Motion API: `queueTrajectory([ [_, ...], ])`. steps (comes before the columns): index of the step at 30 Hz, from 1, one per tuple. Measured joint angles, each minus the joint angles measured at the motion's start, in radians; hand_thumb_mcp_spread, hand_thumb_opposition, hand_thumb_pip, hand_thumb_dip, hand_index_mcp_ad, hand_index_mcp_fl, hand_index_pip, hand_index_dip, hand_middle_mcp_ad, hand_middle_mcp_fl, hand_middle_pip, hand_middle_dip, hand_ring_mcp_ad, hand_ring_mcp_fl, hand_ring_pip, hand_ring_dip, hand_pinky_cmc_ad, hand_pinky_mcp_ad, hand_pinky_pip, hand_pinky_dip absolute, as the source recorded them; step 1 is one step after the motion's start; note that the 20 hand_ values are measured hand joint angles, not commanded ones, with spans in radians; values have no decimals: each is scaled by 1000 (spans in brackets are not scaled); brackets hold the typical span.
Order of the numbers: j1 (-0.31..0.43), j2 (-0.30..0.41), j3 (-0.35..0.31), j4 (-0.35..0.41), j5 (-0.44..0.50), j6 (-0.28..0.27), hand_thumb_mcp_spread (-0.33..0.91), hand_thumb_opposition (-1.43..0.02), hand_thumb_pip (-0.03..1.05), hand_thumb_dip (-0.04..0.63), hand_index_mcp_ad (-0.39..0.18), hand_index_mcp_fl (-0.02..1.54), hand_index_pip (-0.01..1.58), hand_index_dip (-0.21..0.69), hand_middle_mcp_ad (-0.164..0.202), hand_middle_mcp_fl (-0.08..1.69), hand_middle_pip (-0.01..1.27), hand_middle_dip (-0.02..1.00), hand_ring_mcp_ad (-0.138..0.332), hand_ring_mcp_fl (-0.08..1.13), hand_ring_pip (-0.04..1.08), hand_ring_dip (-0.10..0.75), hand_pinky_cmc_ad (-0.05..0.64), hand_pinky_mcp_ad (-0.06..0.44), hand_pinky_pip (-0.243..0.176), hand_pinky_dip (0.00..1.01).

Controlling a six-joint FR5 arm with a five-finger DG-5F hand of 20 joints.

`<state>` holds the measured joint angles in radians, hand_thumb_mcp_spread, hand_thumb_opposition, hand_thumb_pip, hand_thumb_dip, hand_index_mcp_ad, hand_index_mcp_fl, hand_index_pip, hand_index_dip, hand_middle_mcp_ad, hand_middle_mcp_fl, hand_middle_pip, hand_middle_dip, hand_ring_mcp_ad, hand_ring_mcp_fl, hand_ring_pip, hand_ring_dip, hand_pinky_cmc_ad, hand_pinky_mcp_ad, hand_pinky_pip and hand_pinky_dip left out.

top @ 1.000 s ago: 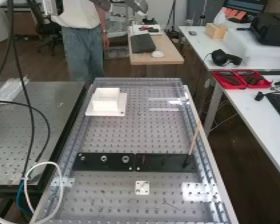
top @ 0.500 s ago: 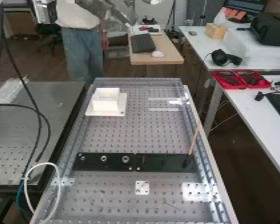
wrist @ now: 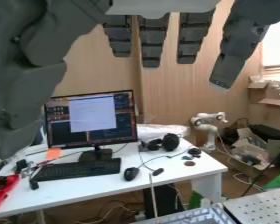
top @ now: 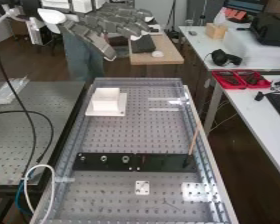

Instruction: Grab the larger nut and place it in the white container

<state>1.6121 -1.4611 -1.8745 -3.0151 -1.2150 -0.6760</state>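
Note:
In the high view the hand is up at the top left, high above the bench's far end, its fingers straight and open with nothing between them. The wrist view has the hand with its fingers hanging extended and the thumb at one side. On the flat black bar stand the larger nut, the bearing and the smaller nut. The white container rests on a white plate near the bench's far left.
A thin wooden stick rises from the black bar's right part. A small white plate lies nearer on the perforated bench. Cables hang at the left. Side tables hold red trays and a monitor.
The hand has come into the high view from the top edge, moving down. The parts on the bar and the container have stayed put.

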Motion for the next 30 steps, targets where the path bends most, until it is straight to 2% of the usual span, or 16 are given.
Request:
queueTrajectory([
  [5, 31, 6, -82, 75, 123, 25, 197, -730, 478, 63, -54, 26, 103, 19, 59, 7, 141, 253, 161, 0, 89, 154, 424, 340, -106, 646],
  [10, 65, -5, -142, 145, 247, 25, 213, -730, 480, 63, -58, 24, 103, 19, 58, 14, 141, 253, 164, 0, 89, 154, 424, 340, -106, 660],
  [11, 74, -9, -157, 160, 278, 27, 213, -730, 499, 80, -54, 24, 103, 19, 59, 24, 141, 253, 166, 0, 93, 157, 428, 344, -106, 681],
  [15, 99, -24, -203, 203, 363, 48, 215, -726, 532, 80, -54, 37, 108, 16, 59, 24, 141, 253, 164, 0, 93, 157, 424, 342, -106, 681],
  [22, 131, -61, -251, 239, 454, 102, 222, -740, 562, 110, -54, 42, 264, 19, 59, 24, 141, 253, 166, 0, 89, 157, 428, 344, -106, 695],
  [30, 157, -140, -293, 286, 530, 203, 264, -775, 614, 126, -75, 40, 497, 0, 56, 26, 141, 251, 166, 0, 87, 157, 424, 344, -106, 695],
])
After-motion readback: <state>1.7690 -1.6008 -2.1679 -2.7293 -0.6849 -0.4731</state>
